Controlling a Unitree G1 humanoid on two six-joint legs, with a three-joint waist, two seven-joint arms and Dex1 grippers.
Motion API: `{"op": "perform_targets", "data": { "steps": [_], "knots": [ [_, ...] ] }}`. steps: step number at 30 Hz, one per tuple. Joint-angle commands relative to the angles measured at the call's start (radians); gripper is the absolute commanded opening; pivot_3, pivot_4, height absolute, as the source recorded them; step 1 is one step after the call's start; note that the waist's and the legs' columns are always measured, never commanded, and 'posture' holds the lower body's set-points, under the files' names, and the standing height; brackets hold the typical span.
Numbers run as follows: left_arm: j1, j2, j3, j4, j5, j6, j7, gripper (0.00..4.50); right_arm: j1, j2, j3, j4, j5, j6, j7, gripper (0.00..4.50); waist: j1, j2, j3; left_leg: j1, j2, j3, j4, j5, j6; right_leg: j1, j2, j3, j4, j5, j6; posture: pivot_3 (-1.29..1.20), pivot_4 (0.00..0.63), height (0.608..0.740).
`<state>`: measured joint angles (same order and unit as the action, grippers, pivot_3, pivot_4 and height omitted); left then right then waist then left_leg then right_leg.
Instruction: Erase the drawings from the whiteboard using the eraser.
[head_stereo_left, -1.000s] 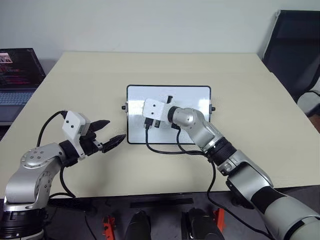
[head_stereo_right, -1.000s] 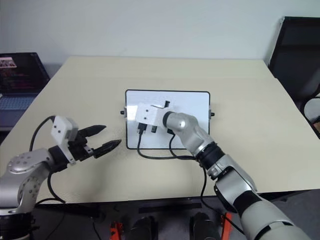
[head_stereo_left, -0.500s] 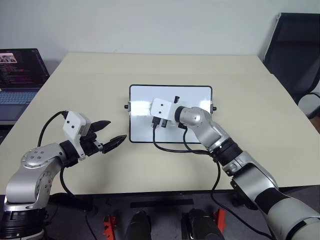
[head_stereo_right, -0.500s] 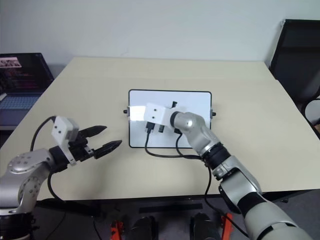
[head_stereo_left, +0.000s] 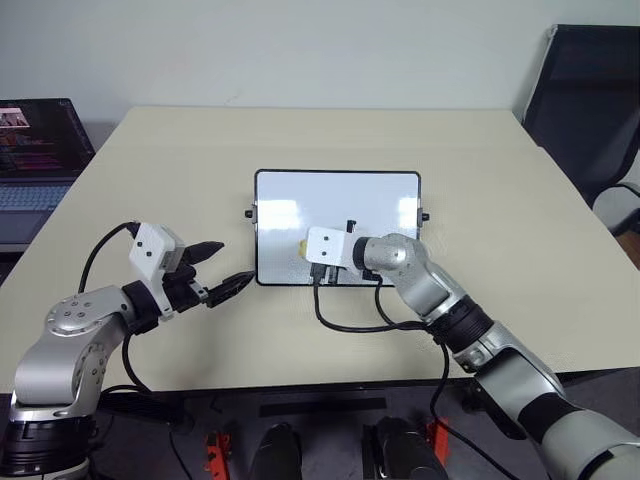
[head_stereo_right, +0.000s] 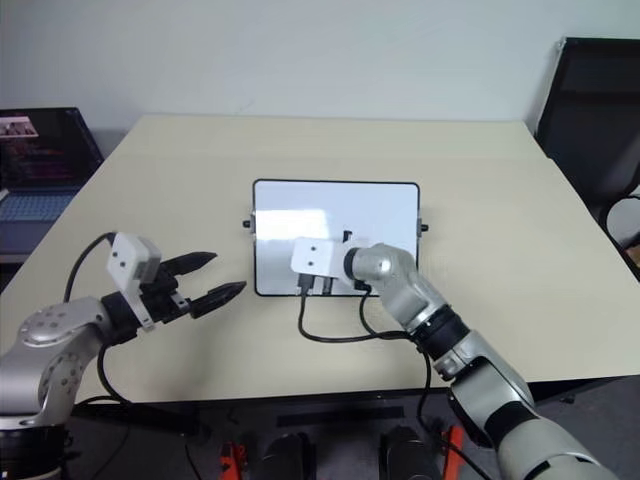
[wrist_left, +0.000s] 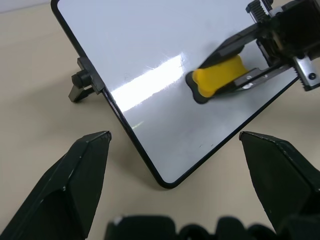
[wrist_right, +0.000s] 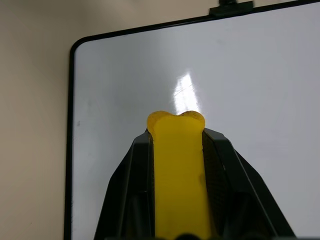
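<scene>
right wrist view shows eraser (wrist_right: 178, 170) clamped over whiteboard (wrist_right: 125, 75).

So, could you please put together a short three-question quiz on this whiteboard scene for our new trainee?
1. True or false: the right gripper is shut on the bright yellow oblong eraser.
2. Where is the eraser? A) lying on the beige table B) over the glossy white black-framed whiteboard, near its lower edge C) beside the open laptop
3. How do the left gripper and its black fingers stand?

Key
1. True.
2. B.
3. Spread open and empty, over the table off the whiteboard's left side.
</scene>
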<state>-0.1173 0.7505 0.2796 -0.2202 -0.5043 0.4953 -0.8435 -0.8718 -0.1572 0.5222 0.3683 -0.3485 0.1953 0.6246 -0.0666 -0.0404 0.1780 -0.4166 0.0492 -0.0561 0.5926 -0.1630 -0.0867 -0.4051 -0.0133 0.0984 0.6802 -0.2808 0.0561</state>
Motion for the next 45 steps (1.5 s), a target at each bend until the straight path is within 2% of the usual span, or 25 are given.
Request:
{"op": "perform_targets", "data": {
  "steps": [1,6,9,11,16,22,26,29,36,45],
  "knots": [
    [-0.021,0.015,0.009,-0.017,-0.009,-0.001,-0.006,4.50,-0.054,-0.018,-0.092,0.074,-0.024,0.005,-0.134,0.98,0.003,0.000,0.000,0.000,0.000,0.000,0.000,0.000,0.000,-0.001,0.000,0.000,0.000,0.000,0.000,0.00,0.150,0.740],
    [-0.052,0.016,-0.008,-0.029,-0.018,0.012,-0.012,4.50,-0.006,-0.023,-0.135,-0.027,0.029,0.040,-0.113,0.98,0.009,0.000,0.000,0.000,-0.001,0.000,0.001,0.000,0.001,-0.002,-0.002,0.000,-0.003,0.000,0.000,0.00,0.150,0.740],
    [-0.078,0.017,-0.032,-0.046,-0.028,0.025,-0.030,4.50,0.063,-0.012,-0.206,-0.215,0.093,0.125,-0.108,0.98,0.012,0.000,0.000,-0.004,-0.001,0.000,0.000,0.001,0.001,0.000,-0.002,-0.001,-0.002,0.000,0.001,0.00,0.150,0.740],
    [-0.097,0.019,-0.054,-0.059,-0.034,0.039,-0.050,4.50,0.116,-0.010,-0.254,-0.352,0.128,0.201,-0.108,0.98,0.012,0.000,0.001,-0.011,-0.001,-0.001,0.000,0.000,0.000,-0.005,-0.001,-0.001,-0.002,0.002,0.005,0.00,0.150,0.740],
    [-0.164,0.043,-0.161,-0.078,-0.001,0.061,-0.106,4.50,0.320,-0.036,-0.437,-0.765,0.207,0.560,-0.112,0.98,0.015,0.001,0.001,-0.018,-0.001,-0.002,-0.002,-0.003,-0.004,-0.011,-0.001,-0.003,-0.001,0.001,0.005,0.00,0.150,0.740],
    [-0.260,0.029,-0.248,-0.092,-0.013,0.075,-0.148,4.50,0.510,-0.103,-0.607,-1.048,0.257,0.846,-0.126,0.98,0.012,0.002,0.002,-0.018,-0.001,-0.002,-0.002,-0.004,-0.005,-0.011,-0.001,-0.003,-0.002,-0.003,0.008,0.00,0.150,0.740],
    [-0.369,0.012,-0.321,-0.053,-0.011,0.064,-0.222,4.50,0.616,-0.103,-0.682,-1.009,0.244,0.859,-0.217,0.98,0.007,0.002,0.002,-0.016,-0.001,-0.001,0.000,-0.003,-0.004,-0.009,0.000,-0.002,-0.001,-0.005,0.010,0.00,0.150,0.740],
    [-0.462,-0.036,-0.387,-0.007,-0.012,0.061,-0.280,4.50,0.634,-0.086,-0.710,-0.933,0.266,0.824,-0.263,0.98,0.008,0.002,0.002,-0.015,-0.001,-0.001,0.001,-0.002,-0.003,-0.008,0.000,-0.001,-0.001,-0.006,0.006,0.00,0.150,0.740],
    [-0.617,-0.161,-0.524,0.161,0.068,-0.022,-0.384,4.50,0.557,-0.089,-0.738,-0.666,0.307,0.690,-0.334,0.98,0.004,0.002,0.002,-0.015,-0.002,0.000,0.002,-0.002,-0.002,-0.007,0.000,0.000,-0.001,-0.002,0.012,0.00,0.150,0.740],
    [-0.698,-0.252,-0.587,0.303,0.155,-0.122,-0.449,4.50,0.441,-0.101,-0.804,-0.434,0.367,0.598,-0.408,0.98,0.005,0.003,0.002,-0.015,-0.002,-0.001,0.001,-0.002,-0.002,-0.007,0.000,-0.001,-0.001,-0.002,0.012,0.00,0.150,0.740]
  ]
}}
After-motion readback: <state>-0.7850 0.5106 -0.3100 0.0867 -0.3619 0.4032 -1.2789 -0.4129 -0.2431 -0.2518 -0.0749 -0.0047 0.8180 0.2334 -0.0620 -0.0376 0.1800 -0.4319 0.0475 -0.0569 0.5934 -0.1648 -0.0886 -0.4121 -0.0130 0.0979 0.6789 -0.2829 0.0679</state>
